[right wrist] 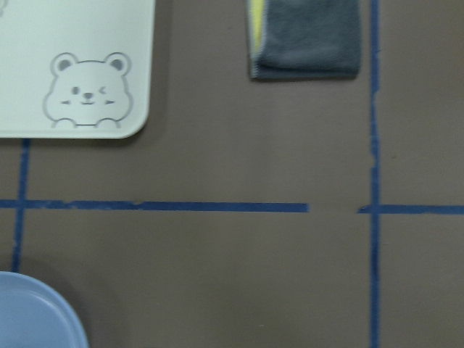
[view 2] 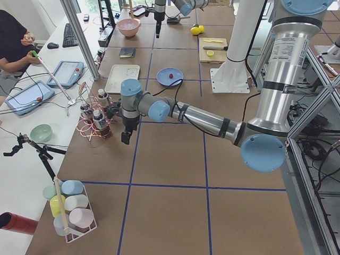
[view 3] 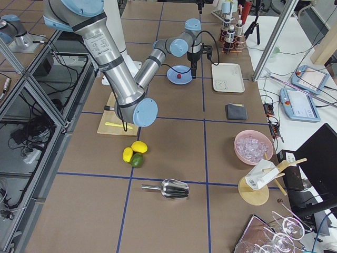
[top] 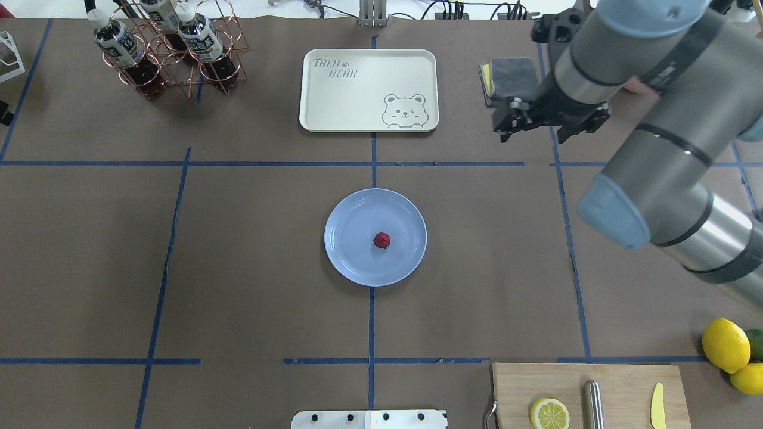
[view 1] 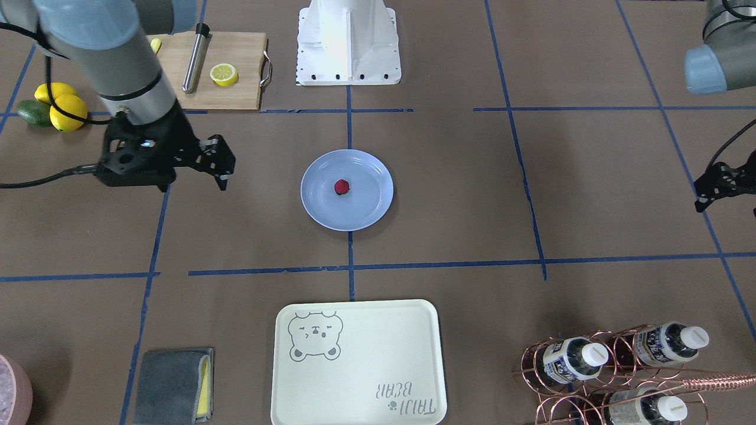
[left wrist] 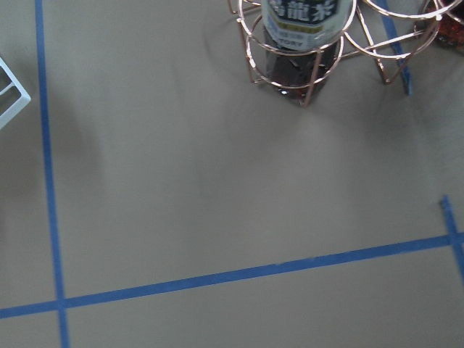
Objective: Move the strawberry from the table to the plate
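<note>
The strawberry [view 1: 342,187] [top: 381,240] lies near the middle of the light blue plate [view 1: 367,203] [top: 354,253], at the centre of the brown-paper table [view 1: 460,195]. My right gripper [view 1: 221,165] [top: 532,134] hangs open and empty above the table. It is off to the plate's side, toward the grey cloth, and well clear of the rim. My left gripper [view 1: 700,195] [view 2: 125,137] is far off at the other side by the bottle rack, fingers apart and holding nothing. A corner of the plate [right wrist: 32,315] shows in the right wrist view.
A cream bear tray [view 1: 356,366] lies beyond the plate and a folded grey cloth [view 1: 172,386] beside it. A copper rack of bottles [view 1: 614,369] stands near the left gripper. A cutting board [view 1: 236,88] carries a lemon half. Lemons and an avocado [view 1: 36,113] sit at the edge.
</note>
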`<action>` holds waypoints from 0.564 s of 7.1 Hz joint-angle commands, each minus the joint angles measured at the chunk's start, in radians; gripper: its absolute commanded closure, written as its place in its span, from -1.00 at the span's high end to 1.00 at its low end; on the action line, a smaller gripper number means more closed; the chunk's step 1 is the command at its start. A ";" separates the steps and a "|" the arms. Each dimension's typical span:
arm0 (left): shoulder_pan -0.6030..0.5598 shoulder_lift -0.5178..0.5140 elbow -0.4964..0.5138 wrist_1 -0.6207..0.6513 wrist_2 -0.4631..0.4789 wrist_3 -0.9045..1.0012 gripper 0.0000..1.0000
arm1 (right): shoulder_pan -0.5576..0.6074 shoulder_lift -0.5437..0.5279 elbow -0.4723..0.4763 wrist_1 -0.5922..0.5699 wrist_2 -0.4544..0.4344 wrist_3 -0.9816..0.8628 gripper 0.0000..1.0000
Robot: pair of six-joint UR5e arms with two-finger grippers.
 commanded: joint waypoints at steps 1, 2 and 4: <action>-0.079 0.016 0.080 0.004 -0.098 0.153 1.00 | 0.207 -0.201 0.006 -0.007 0.119 -0.417 1.00; -0.099 0.045 0.091 -0.002 -0.143 0.190 1.00 | 0.295 -0.264 -0.015 -0.010 0.126 -0.590 1.00; -0.103 0.064 0.089 -0.001 -0.136 0.224 1.00 | 0.413 -0.309 -0.114 -0.007 0.210 -0.689 1.00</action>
